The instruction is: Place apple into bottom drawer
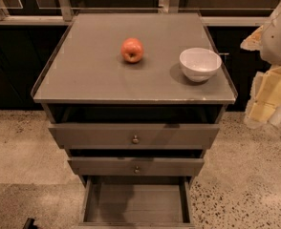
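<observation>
The apple, small, round and red-orange, sits on the grey cabinet top, a little behind its middle. The bottom drawer is pulled out at the foot of the cabinet, and its flat grey floor holds nothing. My gripper, at the end of the white and yellowish arm, hangs at the right edge of the view. It is beside the cabinet's right side, apart from the apple and well to its right.
A white bowl stands on the cabinet top near its right front corner. The top drawer and middle drawer, each with a small round knob, stick out slightly. Speckled floor surrounds the cabinet, with dark cabinets behind.
</observation>
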